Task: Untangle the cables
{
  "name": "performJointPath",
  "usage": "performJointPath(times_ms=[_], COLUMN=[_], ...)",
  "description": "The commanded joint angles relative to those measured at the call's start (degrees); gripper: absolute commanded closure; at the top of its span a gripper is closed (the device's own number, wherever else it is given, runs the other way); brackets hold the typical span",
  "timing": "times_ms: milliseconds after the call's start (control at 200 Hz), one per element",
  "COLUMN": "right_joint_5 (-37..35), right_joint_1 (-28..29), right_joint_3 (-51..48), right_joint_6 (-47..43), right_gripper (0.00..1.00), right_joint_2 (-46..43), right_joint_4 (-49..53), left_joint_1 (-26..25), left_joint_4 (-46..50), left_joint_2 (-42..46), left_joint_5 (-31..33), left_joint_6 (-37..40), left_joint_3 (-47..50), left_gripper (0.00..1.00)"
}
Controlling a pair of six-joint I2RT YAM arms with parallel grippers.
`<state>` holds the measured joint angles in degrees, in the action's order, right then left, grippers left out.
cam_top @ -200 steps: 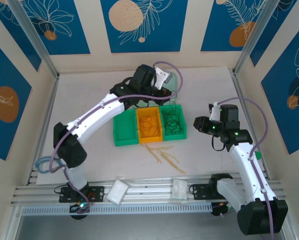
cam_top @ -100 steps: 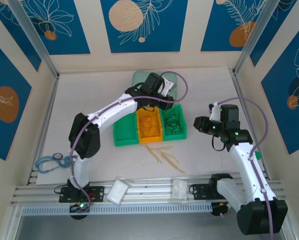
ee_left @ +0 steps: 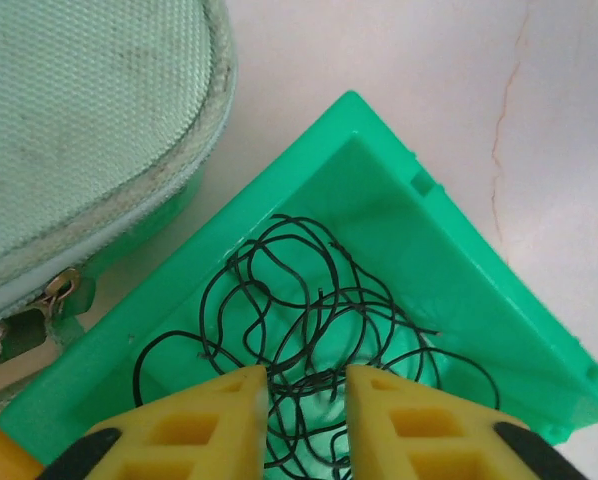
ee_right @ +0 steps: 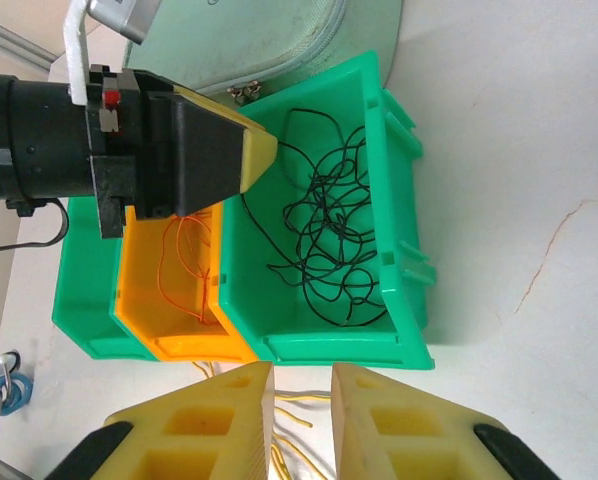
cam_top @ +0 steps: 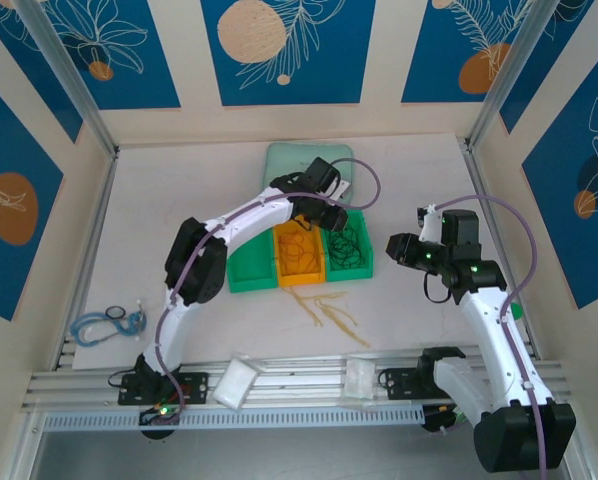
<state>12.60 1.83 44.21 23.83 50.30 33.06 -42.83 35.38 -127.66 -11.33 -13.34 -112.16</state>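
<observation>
Left wrist view: left claw (ee_left: 306,385) is held narrowly parted over the black cables (ee_left: 309,310) in the green bin (ee_left: 499,290), right claw (ee_right: 301,372) likewise parted and empty.

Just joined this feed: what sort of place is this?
Probably a lab robot cell: a white table walled by printed blue panels, an aluminium rail along its near edge, and small plastic bins holding cables.
</observation>
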Motion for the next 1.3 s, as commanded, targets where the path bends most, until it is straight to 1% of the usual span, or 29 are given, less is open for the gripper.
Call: performJointPath(times_ms=[0,50,145,325,475,645,720,800,995,1095,1186,1291], right_joint_5=[1.80,1.72,1.48,-0.34,-4.14,-7.78,-8.92,-9.75,-11.35,-12.01,-13.68,-16.48], right_joint_1=[0.59,0.90,1.96,6.25,12.78,22.52,26.29,30.11,37.57,40.87,44.01,47.27], right_joint_3=[0.35,0.51,0.42,0.45,1.29,3.28,4.32,4.98,3.81,2.59,1.88,1.93], right_joint_6=[-0.01,-0.18,0.11,0.86,0.82,0.54,0.48,0.50,2.40,3.38,4.21,5.54], right_gripper=[0.77,0.77,0.77,0.77,0.77,0.72,0.71,0.71,0.72,0.72,0.72,0.70], right_joint_2=[-0.72,-0.71,-0.80,0.62,1.94,4.35,5.54,6.62,9.02,11.06,13.30,16.50], right_joint_4=[2.37,2.86,3.16,3.65,4.84,6.85,8.15,9.42,9.82,9.82,9.42,8.96], left_joint_1=[0.61,0.56,0.60,0.57,0.56,0.78,1.01,1.26,1.61,1.53,1.58,1.62], left_joint_4=[1.21,0.48,-2.13,-11.08,-17.13,-23.43,-22.80,-19.30,-15.39,-14.22,-13.36,-13.17], left_joint_2=[-0.52,-0.02,1.99,9.80,17.39,30.01,35.61,41.58,56.32,62.73,67.30,70.21], left_joint_5=[-0.68,-1.21,-2.31,-4.63,-5.89,-3.21,-1.94,0.34,5.84,8.23,11.35,13.61], left_joint_6=[-0.49,-0.69,-1.22,-2.96,-4.83,-4.94,-4.89,-5.07,-8.91,-11.60,-12.64,-13.61], left_joint_3=[-2.06,-1.72,0.11,7.24,12.59,22.79,27.14,32.05,50.99,58.73,63.23,65.58], left_gripper=[0.65,0.64,0.63,0.65,0.67,0.67,0.65,0.65,0.64,0.64,0.63,0.61])
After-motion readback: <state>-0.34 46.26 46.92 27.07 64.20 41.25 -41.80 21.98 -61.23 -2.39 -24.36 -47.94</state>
